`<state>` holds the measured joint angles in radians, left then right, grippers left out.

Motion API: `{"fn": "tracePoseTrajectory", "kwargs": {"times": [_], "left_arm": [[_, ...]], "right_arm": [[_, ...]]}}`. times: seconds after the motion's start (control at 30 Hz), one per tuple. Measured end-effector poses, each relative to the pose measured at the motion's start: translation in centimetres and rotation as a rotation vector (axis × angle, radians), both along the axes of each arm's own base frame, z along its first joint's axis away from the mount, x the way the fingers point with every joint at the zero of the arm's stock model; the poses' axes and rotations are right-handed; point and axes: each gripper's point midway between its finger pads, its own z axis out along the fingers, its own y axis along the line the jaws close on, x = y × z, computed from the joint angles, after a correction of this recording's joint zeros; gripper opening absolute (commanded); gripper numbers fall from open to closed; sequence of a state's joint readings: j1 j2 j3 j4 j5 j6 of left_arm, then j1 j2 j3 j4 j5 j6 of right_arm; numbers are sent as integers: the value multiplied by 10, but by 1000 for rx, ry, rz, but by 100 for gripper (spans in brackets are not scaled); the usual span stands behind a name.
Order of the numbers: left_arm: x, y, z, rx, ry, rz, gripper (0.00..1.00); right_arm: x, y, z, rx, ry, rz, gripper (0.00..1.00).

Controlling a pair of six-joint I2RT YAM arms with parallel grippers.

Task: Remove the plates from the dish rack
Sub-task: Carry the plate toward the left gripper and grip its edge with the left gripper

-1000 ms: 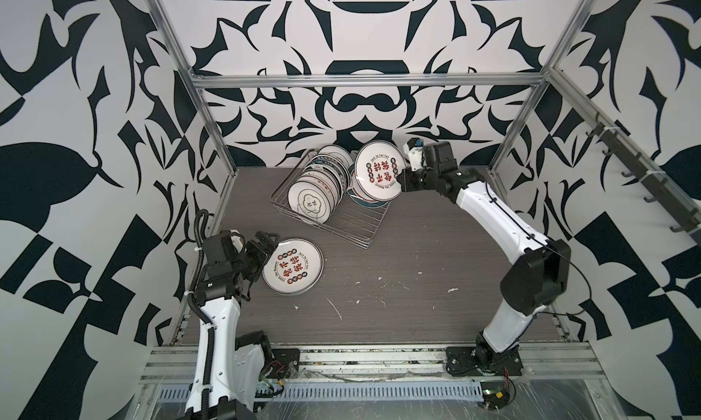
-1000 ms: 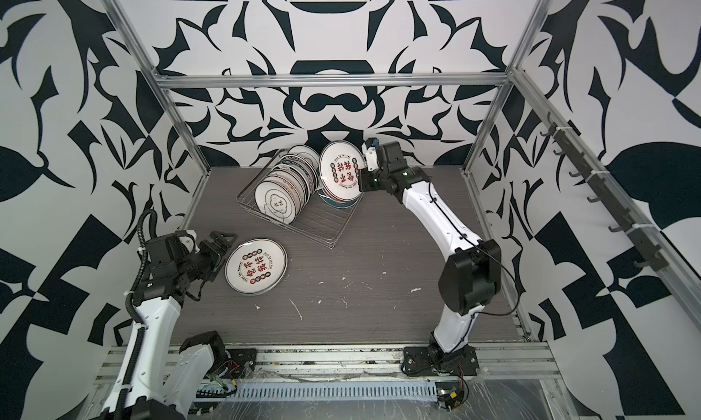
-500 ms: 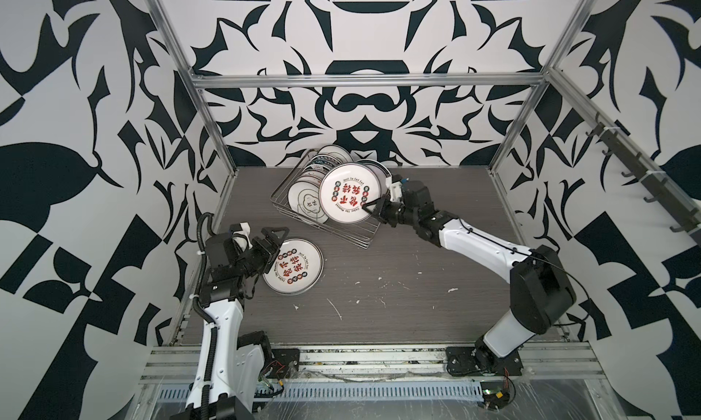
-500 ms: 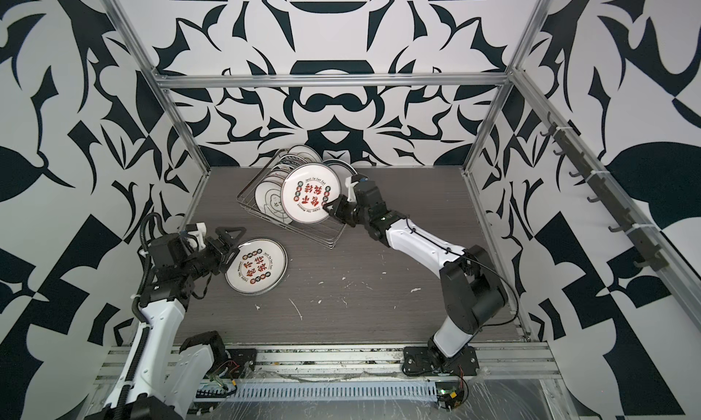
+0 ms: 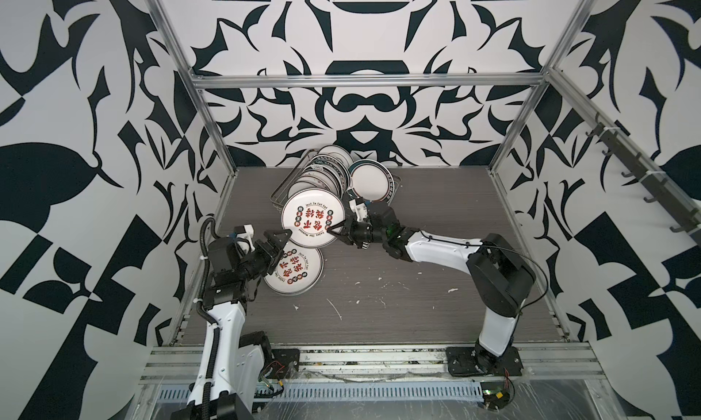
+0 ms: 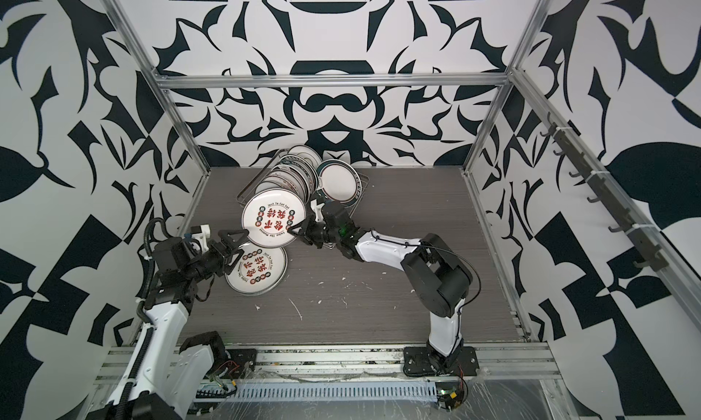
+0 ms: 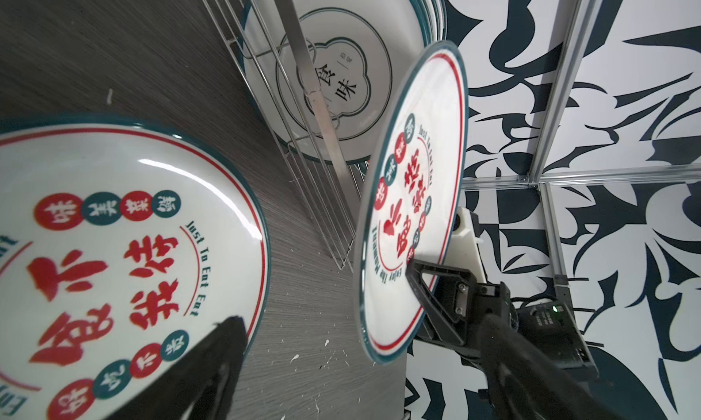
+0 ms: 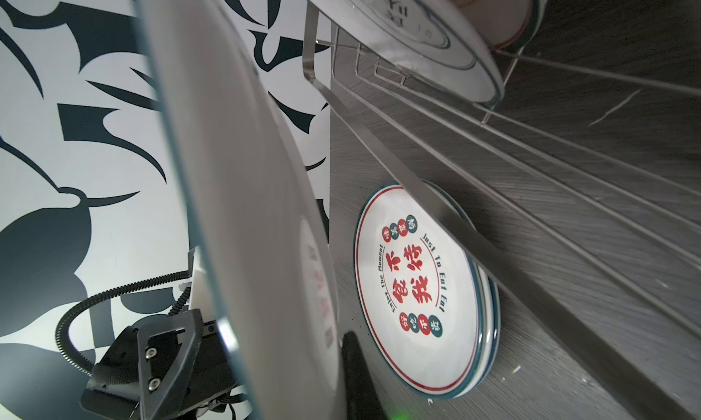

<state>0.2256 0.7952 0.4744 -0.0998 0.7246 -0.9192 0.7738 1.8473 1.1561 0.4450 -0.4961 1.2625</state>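
Plate (image 5: 313,219) has been pulled from dish rack (image 5: 396,185), rim clamped in right gripper (image 5: 334,230), now held tilted between rack and table stack (image 5: 299,276), beside wide-open, empty left gripper (image 5: 280,247); handover or stacking expected, rack still mostly full.

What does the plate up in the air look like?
The plate is round, glossy white, ceramic-looking, with a dark teal edge and thin red ring. Big red characters fill its middle, ringed by small red and teal dots and English words. It hangs tilted above the table, before the dish rack, its rim pinched in the shut right hand.
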Motion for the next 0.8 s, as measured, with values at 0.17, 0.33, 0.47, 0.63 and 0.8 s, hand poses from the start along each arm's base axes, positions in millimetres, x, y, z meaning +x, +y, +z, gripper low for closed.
{"fn": "tracePoseTrajectory", "kwargs": {"times": [0.17,0.33,0.47,0.63,0.8], "left_arm": [[4,1,-2,-1,-5,-3,87],[6,0,-9,-14,13,-8,63],[7,-1,-8,-16,4,-15,46],[7,-3,-5,-18,-14,-29,28],[6,-4,-3,-23,-23,-40,19]], "right_arm": [[-10,10,7,37,2,35,0],[-22,19,13,59,-3,77,0],[-28,23,14,64,-2,99,1],[-32,25,14,63,1,112,7],[-34,26,12,60,4,121,19]]}}
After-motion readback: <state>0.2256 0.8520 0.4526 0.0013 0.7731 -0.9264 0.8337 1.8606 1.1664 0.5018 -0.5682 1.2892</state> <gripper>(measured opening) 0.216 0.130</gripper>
